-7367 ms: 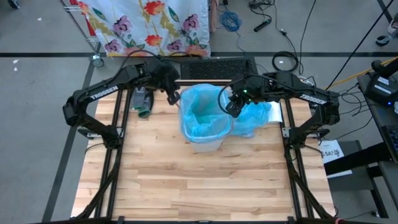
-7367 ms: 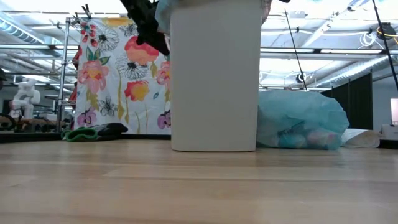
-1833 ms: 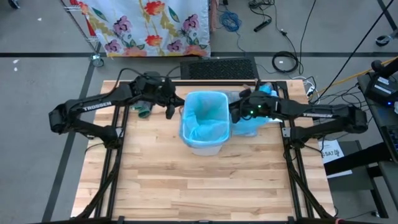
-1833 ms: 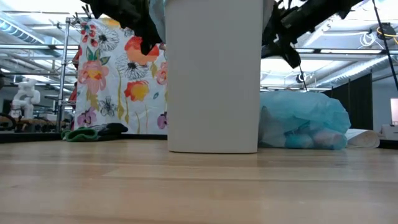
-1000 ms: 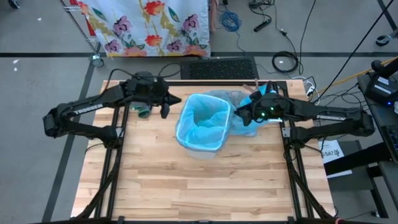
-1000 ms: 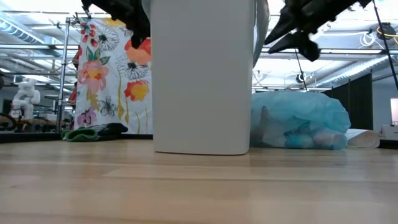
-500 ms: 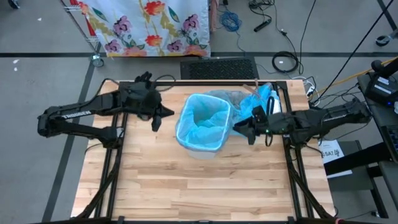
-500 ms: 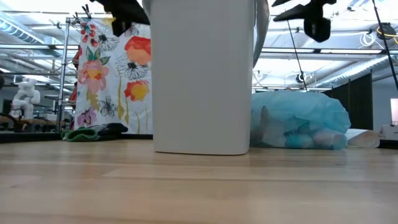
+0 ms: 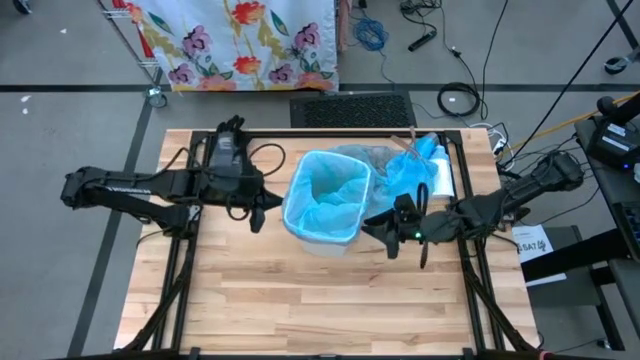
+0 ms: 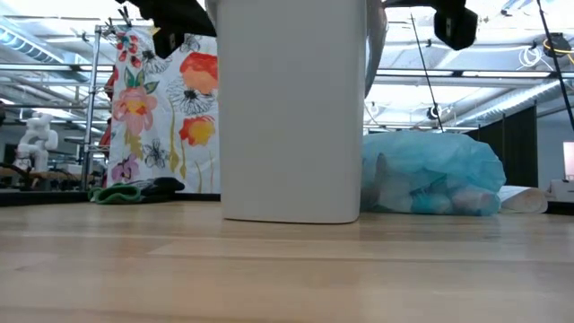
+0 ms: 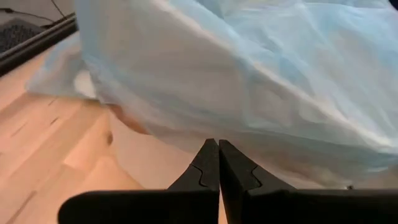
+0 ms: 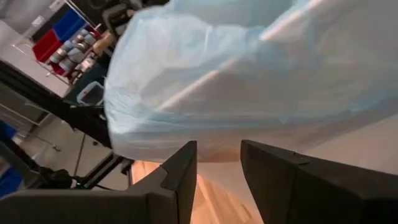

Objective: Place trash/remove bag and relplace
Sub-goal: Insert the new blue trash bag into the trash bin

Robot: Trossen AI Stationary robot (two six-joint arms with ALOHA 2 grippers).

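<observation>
Dark jaws on the left gripper (image 11: pixel 218 163) pressed together on nothing; those of the right gripper (image 12: pixel 219 167) parted, empty. Between the two grippers, one white bin (image 9: pixel 322 236) lined with one light-blue bag (image 9: pixel 330 190). Behind it, one filled blue bag (image 9: pixel 410 168) holding the trash (image 10: pixel 429 199).

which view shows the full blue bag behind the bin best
The low view: the full blue bag sits unobstructed on the table beside the white bin. The high view shows it partly hidden by the bin; the left wrist view shows only a bit of it past the bin, the right wrist view only the bin's liner.
</observation>
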